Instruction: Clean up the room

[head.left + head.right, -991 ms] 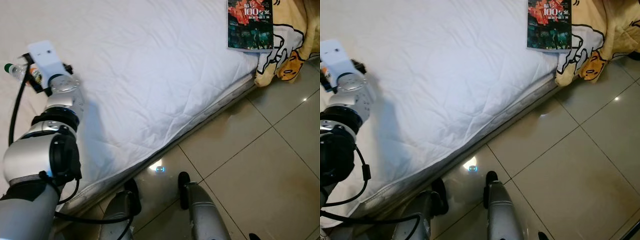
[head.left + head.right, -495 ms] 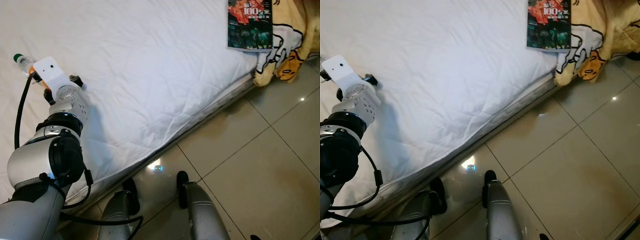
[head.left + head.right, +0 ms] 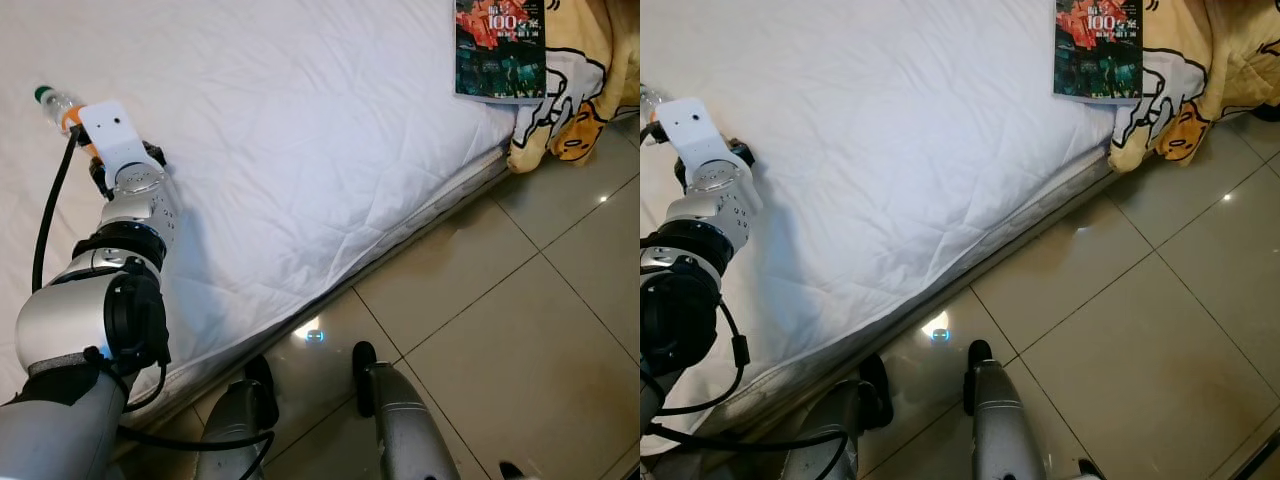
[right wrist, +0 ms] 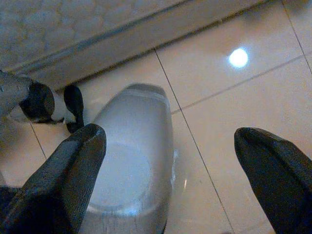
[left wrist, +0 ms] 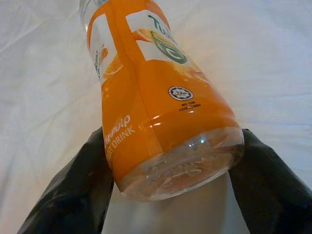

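A clear plastic bottle [image 5: 156, 97] with an orange juice label and a green cap [image 3: 42, 94] sits between the two black fingers [image 5: 73, 195] of my left gripper [image 5: 170, 200], which is shut on its lower end. The gripper and bottle are just above the white mattress [image 3: 300, 150] at its left side, half hidden behind the white wrist mount [image 3: 108, 130]. My right gripper [image 4: 165, 161] hangs open over the tiled floor beside my foot [image 4: 131, 165], holding nothing.
A magazine [image 3: 500, 50] lies at the mattress's far right corner, beside a yellow cartoon-print blanket [image 3: 580, 90] that drapes down to the floor. Beige floor tiles [image 3: 520, 320] run along the bed's edge to my right.
My left arm has lowered the bottle a little toward the mattress, moving slightly to the right. The right arm, magazine and blanket have not moved.
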Available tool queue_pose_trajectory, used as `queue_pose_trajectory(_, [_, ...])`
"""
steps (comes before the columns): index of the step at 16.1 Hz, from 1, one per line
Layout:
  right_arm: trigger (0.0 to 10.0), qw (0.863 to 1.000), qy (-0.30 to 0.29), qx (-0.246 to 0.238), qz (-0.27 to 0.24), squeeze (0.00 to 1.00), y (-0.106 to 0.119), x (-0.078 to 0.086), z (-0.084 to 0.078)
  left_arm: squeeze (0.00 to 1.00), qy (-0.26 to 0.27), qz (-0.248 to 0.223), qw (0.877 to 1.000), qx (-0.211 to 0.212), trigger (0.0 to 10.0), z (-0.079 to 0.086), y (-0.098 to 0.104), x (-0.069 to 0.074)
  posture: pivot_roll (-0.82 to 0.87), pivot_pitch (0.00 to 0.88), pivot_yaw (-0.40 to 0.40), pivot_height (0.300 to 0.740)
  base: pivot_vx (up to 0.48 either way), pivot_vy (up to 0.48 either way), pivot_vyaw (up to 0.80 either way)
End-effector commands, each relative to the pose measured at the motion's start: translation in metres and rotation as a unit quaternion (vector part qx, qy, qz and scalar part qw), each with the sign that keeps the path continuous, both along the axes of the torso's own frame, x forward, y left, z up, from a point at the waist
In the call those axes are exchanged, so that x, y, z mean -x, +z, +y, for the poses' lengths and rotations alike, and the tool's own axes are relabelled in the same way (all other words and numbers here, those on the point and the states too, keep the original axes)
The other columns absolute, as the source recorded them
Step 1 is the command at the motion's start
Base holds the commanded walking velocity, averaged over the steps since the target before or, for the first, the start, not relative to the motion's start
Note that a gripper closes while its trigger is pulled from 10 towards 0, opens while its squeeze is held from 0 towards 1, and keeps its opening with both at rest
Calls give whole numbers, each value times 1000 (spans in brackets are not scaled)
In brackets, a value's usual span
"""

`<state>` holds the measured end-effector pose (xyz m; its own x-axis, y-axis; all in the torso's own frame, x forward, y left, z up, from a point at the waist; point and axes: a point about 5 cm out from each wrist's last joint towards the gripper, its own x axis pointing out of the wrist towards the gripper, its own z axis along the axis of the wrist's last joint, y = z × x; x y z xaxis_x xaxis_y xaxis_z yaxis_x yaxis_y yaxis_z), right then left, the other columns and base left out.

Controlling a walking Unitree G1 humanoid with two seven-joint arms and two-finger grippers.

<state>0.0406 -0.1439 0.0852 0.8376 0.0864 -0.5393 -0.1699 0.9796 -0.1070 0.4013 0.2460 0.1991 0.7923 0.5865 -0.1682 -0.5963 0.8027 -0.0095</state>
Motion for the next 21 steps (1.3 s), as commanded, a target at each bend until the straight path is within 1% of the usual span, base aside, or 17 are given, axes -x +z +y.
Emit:
queue_pose_trajectory(1, [10000, 1000, -1, -3, 27, 0, -6, 5, -1, 0, 0, 1, 1000, -11, 0, 6, 0, 2, -384, 432, -12, 740, 0, 0, 0])
queue_pose_trajectory(3, [10000, 1000, -1, -4, 25, 0, -11, 0, -1, 0, -7, 6, 1000, -20, 0, 9, -6, 4, -359, 411, -2, 740, 0, 0, 0])
queue_pose_trajectory(5, [10000, 1000, 6, -7, 9, 0, -21, -15, 0, 0, -33, 0, 999, -11, 0, 5, -16, 5, -318, 358, 13, 740, 0, 0, 0])
queue_pose_trajectory(7, [10000, 999, -5, -13, -41, 0, -25, -54, -3, 0, -84, -41, 995, -20, 0, 0, -16, 4, -264, 259, 35, 740, 0, 0, 0])
queue_pose_trajectory(8, [10000, 999, -11, -16, -48, 0, -26, -62, -5, 0, -88, -48, 995, -19, 0, 0, -16, 4, -256, 246, 37, 740, 0, 0, 0])
queue_pose_trajectory(9, [10000, 996, -31, -12, -87, 0, -24, -91, -13, 0, -120, -70, 990, -35, 0, -5, -12, 3, -207, 177, 51, 740, 0, 0, 0])
queue_pose_trajectory(10, [10000, 993, -38, -6, -111, 0, -21, -103, -17, 0, -135, -76, 987, -47, 0, -8, -12, 3, -197, 164, 52, 740, 0, 0, 0])
queue_pose_trajectory(11, [10000, 985, -55, 1, -163, 0, -8, -131, -25, 0, -168, -89, 980, -66, 0, -15, -16, 5, -144, 99, 57, 740, 0, 0, 0])
queue_pose_trajectory(13, [10000, 974, -65, -12, -218, 0, 6, -175, -29, 0, -189, -100, 974, -74, 0, -20, -35, 18, -80, 7, 48, 740, 0, 0, 0])
queue_pose_trajectory(14, [10000, 970, -54, -16, -237, 0, 13, -192, -29, 0, -180, -103, 976, -64, 0, -17, -45, 25, -57, 0, 40, 740, 0, 0, 0])
queue_pose_trajectory(15, [10000, 967, -45, -25, -249, 0, 19, -207, -30, 0, -168, -114, 977, -67, 0, -16, -54, 38, -13, 0, 23, 740, 0, 0, 0])
queue_pose_trajectory(16, [10000, 967, -43, -28, -250, 0, 20, -213, -30, 0, -165, -115, 977, -67, 0, -16, -57, 41, -5, 0, 20, 740, 0, 0, 0])
queue_pose_trajectory(17, [10000, 967, -39, -36, -250, 0, 21, -226, -32, 0, -166, -115, 977, -67, 0, -20, -68, 52, 29, 0, 2, 740, 0, 0, 0])
queue_pose_trajectory(18, [10000, 967, -37, -48, -248, 0, 22, -239, -33, 0, -176, -110, 976, -69, 10000, -28, -79, 64, 51, 0, -13, 740, 0, 0, 0])
queue_pose_trajectory(19, [10000, 967, -37, -62, -242, 0, 22, -249, -35, 0, -190, -118, 973, -66, 10000, -36, -84, 74, 62, 0, -20, 740, 0, 0, 0])
queue_pose_trajectory(20, [10000, 966, -40, -88, -239, 0, 22, -257, -35, 0, -197, -123, 969, -84, 10000, -43, -86, 84, 75, 0, -27, 740, 0, 0, 0])
queue_pose_trajectory(21, [10000, 966, -20, -109, -234, 0, 23, -263, -30, 0, -203, -122, 968, -80, 10000, -48, -88, 88, 82, 0, -32, 740, 0, 0, 0])
